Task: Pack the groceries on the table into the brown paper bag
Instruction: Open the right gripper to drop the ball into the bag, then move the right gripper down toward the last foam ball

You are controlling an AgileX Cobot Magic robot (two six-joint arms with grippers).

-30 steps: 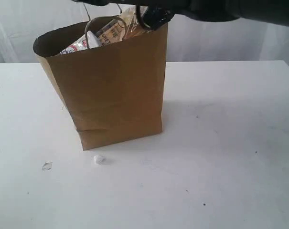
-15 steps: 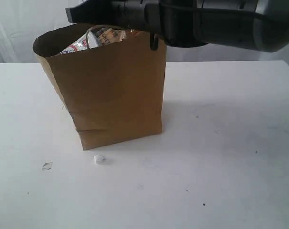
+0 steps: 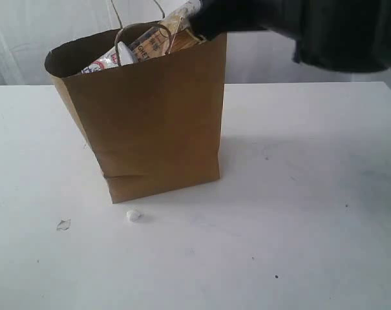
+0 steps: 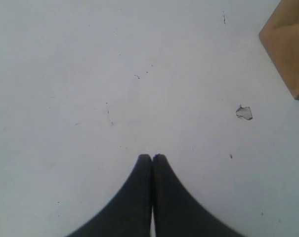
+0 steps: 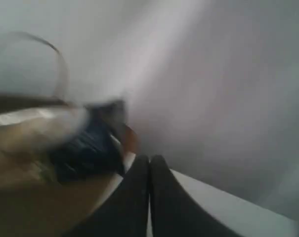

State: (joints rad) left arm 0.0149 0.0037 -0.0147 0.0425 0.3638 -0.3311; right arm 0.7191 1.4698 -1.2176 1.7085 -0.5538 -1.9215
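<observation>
the spaghetti packet (image 3: 145, 45) sticking out of the brown paper bag (image 3: 150, 116) carries letters like "ghet"; its other print is illegible.

The right arm (image 3: 324, 32) shows at the upper right of the exterior frame as a bulky black casing, blurred, with a rounded end. The left gripper (image 4: 152, 157) has two smooth matte black fingers, narrow and rounded at the tips and flaring broad toward the base. The right gripper (image 5: 149, 158) looks the same, softly blurred.
</observation>
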